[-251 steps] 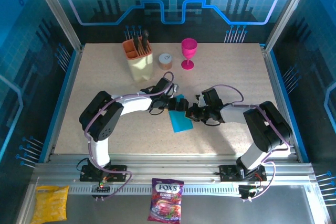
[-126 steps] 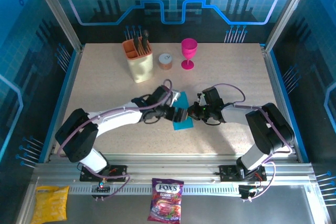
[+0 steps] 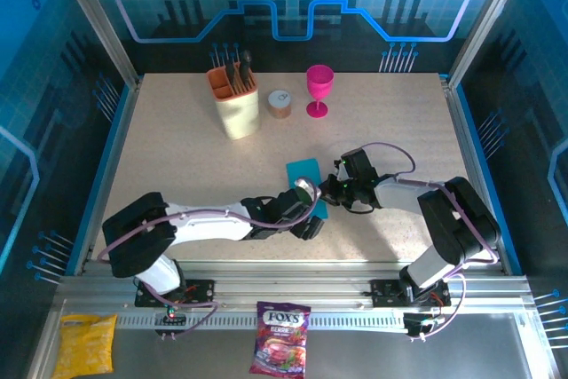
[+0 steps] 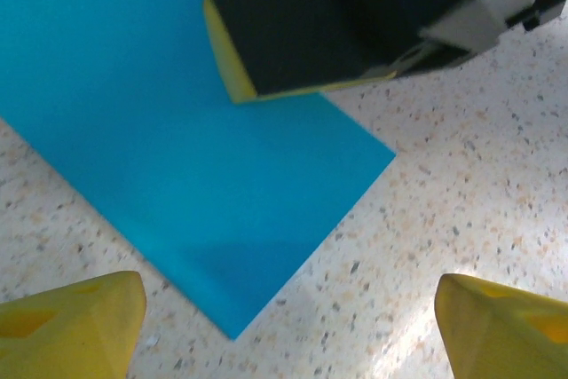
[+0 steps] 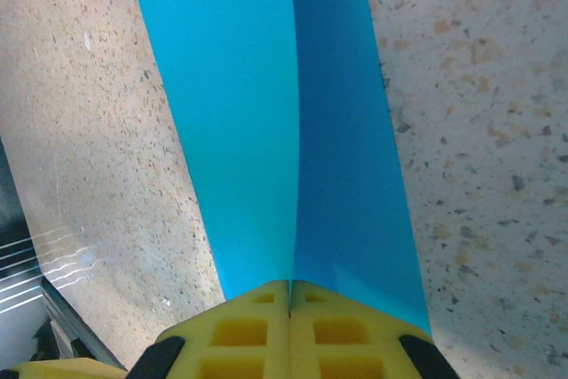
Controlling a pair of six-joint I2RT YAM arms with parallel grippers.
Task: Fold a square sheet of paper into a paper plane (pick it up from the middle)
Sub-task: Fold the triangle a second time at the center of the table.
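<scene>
Paper (image 3: 302,172) lies on the table (image 3: 177,148), about mid-way across, btwn the two arms. Its right side is caught by the right claw (image 5: 288,312). That claw is closed, pads together, clamped on the sheet's edge. In its own cam the sheet runs away from the pads in two bands, lighter on the left & darker on the right, meeting on a line that ends right at the pads. Looks to me like a crease being pinched to set it, tho I can't tell if that's two layers or just a bend. Prob. it doubles as an anchor so the sheet doesn't slide.

Left claw (image 4: 284,330) is wide apart w/ nothing in it, down low by the sheet's near corner. That corner points into the gap btwn its fingertips (image 4: 71,326) w/o touching either. Its cam also shows the other claw's black body & yellow pad over the far part of the sheet. The left arm is stretched long & low across the front to reach there.

My guess: it's lined up to take that free corner & bring it over for the next fold, w/ the other side pinned. No dart shape yet, so early in the job. Risk: a thin sheet flat on the table is hard to get a finger under, so it could just shove & crumple it
</scene>
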